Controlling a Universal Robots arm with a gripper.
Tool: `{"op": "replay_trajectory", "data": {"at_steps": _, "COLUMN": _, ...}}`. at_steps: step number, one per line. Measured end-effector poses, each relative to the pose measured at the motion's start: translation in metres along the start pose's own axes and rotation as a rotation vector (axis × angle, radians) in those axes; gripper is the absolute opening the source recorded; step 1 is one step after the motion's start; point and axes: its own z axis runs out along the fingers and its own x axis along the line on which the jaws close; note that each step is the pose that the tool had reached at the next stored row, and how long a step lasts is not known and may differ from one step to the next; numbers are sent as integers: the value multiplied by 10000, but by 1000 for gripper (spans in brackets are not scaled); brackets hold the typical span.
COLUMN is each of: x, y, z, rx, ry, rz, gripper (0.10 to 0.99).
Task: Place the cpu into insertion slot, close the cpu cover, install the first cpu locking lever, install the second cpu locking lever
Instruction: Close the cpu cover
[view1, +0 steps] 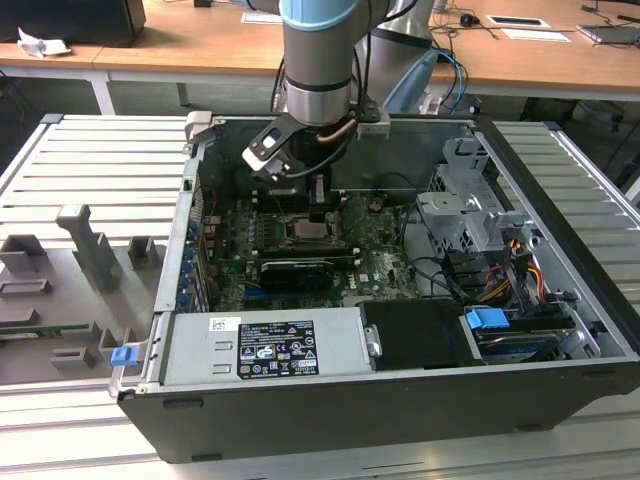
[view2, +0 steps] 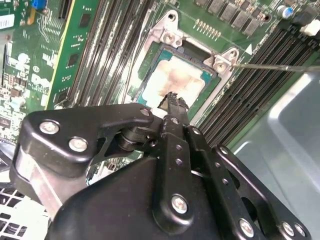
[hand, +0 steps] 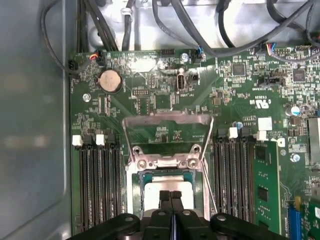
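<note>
I'm judging step 2 in hand: with the cpu (view2: 182, 77) sitting in the insertion slot (hand: 134, 195) and my gripper (view2: 172, 100) hovering above it clenched empty, the flipped-open cpu cover (hand: 167, 119) is needing a push shut.

— Where's the hand (hand: 171, 196)?
— Over the cpu (hand: 151, 192), fingers pressed together. The chip sits in its socket.
— And the cpu cover (hand: 167, 120)?
— Flipped open, between chip and coin battery (hand: 110, 81). Memory slots (hand: 97, 185) flank the socket.
</note>
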Motion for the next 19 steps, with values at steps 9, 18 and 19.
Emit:
{"op": "replay_trajectory", "data": {"at_steps": 9, "x": 2, "y": 12, "z": -102, "rx": 28, "ry": -3, "rz": 0, "gripper": 106}}
{"op": "replay_trajectory", "data": {"at_steps": 18, "x": 7, "y": 14, "z": -221, "rx": 28, "ry": -3, "rz": -5, "gripper": 106}}
{"op": "replay_trajectory", "data": {"at_steps": 19, "x": 8, "y": 15, "z": -225, "rx": 27, "ry": -2, "rz": -5, "gripper": 106}}
